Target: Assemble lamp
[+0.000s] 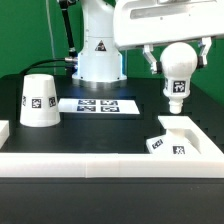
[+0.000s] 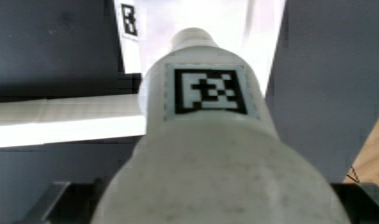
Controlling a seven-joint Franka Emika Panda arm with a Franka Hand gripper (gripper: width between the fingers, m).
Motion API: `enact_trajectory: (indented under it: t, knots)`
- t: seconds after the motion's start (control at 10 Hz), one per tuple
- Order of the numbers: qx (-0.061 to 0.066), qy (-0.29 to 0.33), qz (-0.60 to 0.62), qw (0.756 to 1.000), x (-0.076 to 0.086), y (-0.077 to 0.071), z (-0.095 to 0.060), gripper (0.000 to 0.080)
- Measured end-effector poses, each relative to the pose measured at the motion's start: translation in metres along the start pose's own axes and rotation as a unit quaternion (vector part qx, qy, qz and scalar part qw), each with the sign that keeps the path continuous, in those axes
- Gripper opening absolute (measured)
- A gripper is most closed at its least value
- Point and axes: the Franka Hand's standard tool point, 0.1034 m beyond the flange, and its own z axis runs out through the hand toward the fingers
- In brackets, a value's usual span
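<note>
My gripper (image 1: 177, 62) is shut on the round white bulb (image 1: 178, 62) and holds it in the air, stem down, above the slope-sided base (image 1: 181, 137) with a raised neck at the exterior view's right. The stem end carries a tag and hangs clear above the base. In the wrist view the bulb (image 2: 207, 140) fills most of the picture, its tag facing the camera, with the base (image 2: 186, 25) beyond the stem tip. The gripper's dark fingers (image 2: 79, 198) show only at the bulb's sides. The conical shade (image 1: 40, 100) stands wide end down at the exterior view's left.
The marker board (image 1: 98, 104) lies flat in the middle of the black table, in front of the arm's white pedestal (image 1: 100, 55). A white wall (image 1: 100, 165) runs along the table's front edge, with another white piece (image 1: 3, 130) at the exterior view's far left.
</note>
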Motion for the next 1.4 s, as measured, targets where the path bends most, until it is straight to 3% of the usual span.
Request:
enact_trajectory:
  t: [0.3,0.6,1.0,1.4]
  knots:
    - [-0.001,0.011,-0.002,1.000,0.001,0.000,0.001,0.0577]
    - [-0.002,0.020,-0.054,0.998,0.001,-0.010,0.013,0.0577]
    - [-0.005,0.014,-0.062,0.998,-0.004,-0.001,0.021,0.0577]
    - [-0.006,0.016,-0.064,0.998,-0.011,-0.003,0.029,0.0577]
